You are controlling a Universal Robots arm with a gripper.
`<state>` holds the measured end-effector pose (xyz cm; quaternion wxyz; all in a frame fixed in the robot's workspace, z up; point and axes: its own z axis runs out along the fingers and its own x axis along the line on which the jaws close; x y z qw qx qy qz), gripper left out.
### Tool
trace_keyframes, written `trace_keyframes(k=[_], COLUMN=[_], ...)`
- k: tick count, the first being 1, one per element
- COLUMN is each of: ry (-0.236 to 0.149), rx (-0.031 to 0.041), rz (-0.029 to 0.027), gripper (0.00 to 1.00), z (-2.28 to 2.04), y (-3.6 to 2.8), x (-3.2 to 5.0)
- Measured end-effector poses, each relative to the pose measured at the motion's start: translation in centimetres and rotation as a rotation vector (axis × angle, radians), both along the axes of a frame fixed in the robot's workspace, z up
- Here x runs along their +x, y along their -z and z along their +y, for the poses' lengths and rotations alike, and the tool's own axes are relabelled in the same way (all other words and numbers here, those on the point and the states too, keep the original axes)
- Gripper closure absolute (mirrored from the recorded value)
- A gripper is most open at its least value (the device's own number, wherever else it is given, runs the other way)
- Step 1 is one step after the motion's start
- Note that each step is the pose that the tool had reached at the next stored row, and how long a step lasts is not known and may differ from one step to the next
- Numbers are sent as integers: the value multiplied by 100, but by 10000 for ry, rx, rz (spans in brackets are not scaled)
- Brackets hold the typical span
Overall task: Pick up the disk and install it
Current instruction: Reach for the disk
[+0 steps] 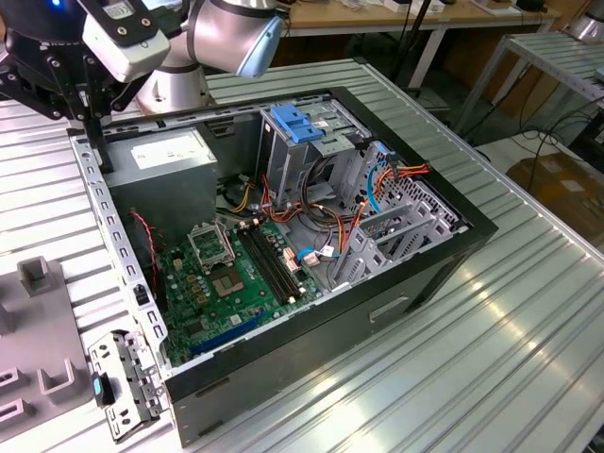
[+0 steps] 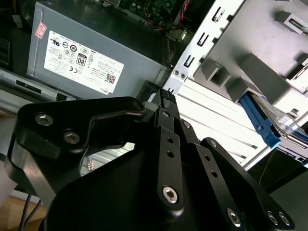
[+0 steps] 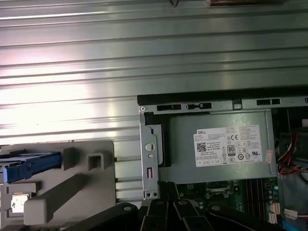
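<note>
Fingers (image 2: 166, 103) pinched shut, empty, hovering by the case (image 1: 377, 316) corner. Disk (image 3: 14, 172) in its holder (image 3: 72, 192) looks stiff, hefty-ish, fragile, so I'd grab the blue rails (image 3: 45, 158).

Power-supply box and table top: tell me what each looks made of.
Power-supply box: probably grey sheet metal, matte; flat panel, crisp edges. Table top: likely aluminium, bare and ribbed; bright streaky glare along its ridges.
</note>
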<state>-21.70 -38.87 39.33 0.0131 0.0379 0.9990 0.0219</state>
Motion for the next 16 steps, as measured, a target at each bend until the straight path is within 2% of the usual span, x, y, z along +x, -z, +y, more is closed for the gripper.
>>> trace_keyframes(k=[16], ry=[-1], rx=[-1], rz=[1], gripper=[89], z=[44], y=[0], x=[-175])
